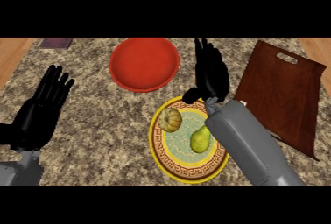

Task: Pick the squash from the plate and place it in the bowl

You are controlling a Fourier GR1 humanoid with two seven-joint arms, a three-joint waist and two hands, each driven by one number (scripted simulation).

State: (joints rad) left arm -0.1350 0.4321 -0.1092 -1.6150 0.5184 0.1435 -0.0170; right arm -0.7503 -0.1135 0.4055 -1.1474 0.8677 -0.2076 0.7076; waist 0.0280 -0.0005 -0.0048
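Speckled stone table spreads under the right hand [210, 72], which hovers open with straight fingers just past the plate [169, 168], between the red bowl [143, 64] and a brown cutting board [284, 98]. Squash [171, 120] lies on the plate beside a pear [201, 139], ungrasped; picking and placing both remain. Left hand [40, 111] rests open at the left edge.

Head view, steeply down onto counter [97, 131]

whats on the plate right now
Two things lie on the plate: a round tan squash and a yellow-green pear. The right forearm covers the plate's right edge, so anything there is hidden.
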